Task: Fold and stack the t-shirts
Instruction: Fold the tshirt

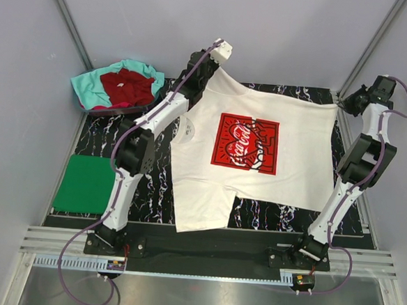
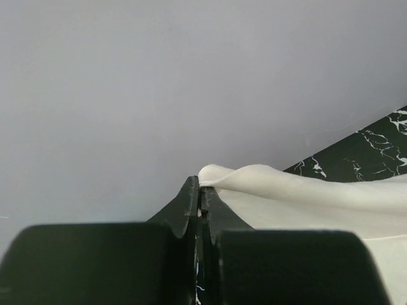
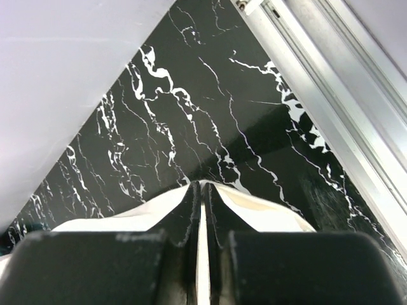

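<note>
White shirt (image 1: 245,155) lies spread across the middle of the tabletop (image 1: 152,191), red print (image 1: 246,143) face up. Its long axis runs 9 to 3: the collar points to 9 o'clock beside my left arm (image 1: 137,148) and the hem to 3 o'clock. One sleeve hangs toward 6, reaching the near edge of the tabletop. The far edge is pulled into a line between my two jaws and raised at both ends, and the rest slopes down to the tabletop.

My left jaws are pinched shut on the far sleeve corner, at about 11 o'clock of the shirt. The left wrist view shows a white fold nipped right at the tips. My right jaws are also closed, on the far hem corner at about 2 o'clock. The right wrist view shows cloth spreading out on both sides of the tips.

Green shirt (image 1: 84,184) is folded into a flat rectangle at 8 o'clock on the tabletop, left of my left arm and apart from the white shirt.

Bin (image 1: 123,109) sits at the 10 o'clock corner, with only a bit of its dark rim showing. In it the teal shirt (image 1: 89,89) is bunched up, with the dark red shirt (image 1: 128,86) crumpled on top.
</note>
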Robot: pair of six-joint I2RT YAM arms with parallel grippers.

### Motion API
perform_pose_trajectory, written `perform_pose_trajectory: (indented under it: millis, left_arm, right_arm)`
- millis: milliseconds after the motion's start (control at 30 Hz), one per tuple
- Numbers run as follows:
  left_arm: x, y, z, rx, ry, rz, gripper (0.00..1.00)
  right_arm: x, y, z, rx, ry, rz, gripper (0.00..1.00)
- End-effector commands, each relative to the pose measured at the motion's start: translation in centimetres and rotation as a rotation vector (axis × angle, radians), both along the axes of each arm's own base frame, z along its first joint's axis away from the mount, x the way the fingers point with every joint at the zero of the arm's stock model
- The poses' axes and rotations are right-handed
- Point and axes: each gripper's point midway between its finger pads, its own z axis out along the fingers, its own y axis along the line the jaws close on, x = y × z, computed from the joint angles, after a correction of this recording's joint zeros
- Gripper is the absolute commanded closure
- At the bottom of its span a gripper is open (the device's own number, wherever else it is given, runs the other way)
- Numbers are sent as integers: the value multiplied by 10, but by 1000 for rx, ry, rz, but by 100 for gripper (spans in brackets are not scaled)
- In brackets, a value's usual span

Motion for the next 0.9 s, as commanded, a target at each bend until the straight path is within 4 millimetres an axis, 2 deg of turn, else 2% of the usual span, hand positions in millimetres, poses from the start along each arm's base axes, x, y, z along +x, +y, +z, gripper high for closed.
perform_pose_trajectory:
  millis: [0,33,67,233,400,567,600,667,700,767,800,833,867]
  left_arm:
    - [-17,-21,74,-61,-144,-74,100]
    - [-21,-24,76,-55,-138,-83,100]
    - [-29,-28,89,-61,-152,-97,100]
    - [-51,-35,104,-38,-157,-150,100]
    - [-59,-35,103,12,-149,-152,100]
    - [-69,-26,105,45,-141,-135,100]
    - [-70,-24,99,56,-125,-132,100]
    - [-75,-19,102,68,-127,-129,100]
    - [-77,-19,92,79,-105,-132,100]
    - [-83,-18,93,80,-101,-140,100]
    - [-84,-18,80,89,-76,-143,100]
    - [-85,-17,79,89,-74,-143,100]
    - [-86,-17,67,100,-52,-140,100]
  right_arm:
    - [-1,-14,11,-40,10,-33,100]
    - [-2,-18,7,-51,23,-41,100]
    - [-4,-17,3,-50,42,-42,100]
    - [-5,-22,-11,-63,72,-43,100]
    - [-7,-20,-15,-57,88,-42,100]
    - [-15,-21,-18,-62,118,-59,100]
    - [-17,-22,-16,-70,121,-62,100]
    - [-21,-21,-13,-72,134,-67,100]
    - [-23,-21,-13,-75,140,-68,100]
    - [-27,-21,-8,-76,140,-68,100]
    - [-30,-20,-4,-78,141,-75,100]
    - [-31,-19,-3,-78,143,-74,100]
    - [-33,-20,-1,-81,143,-76,100]
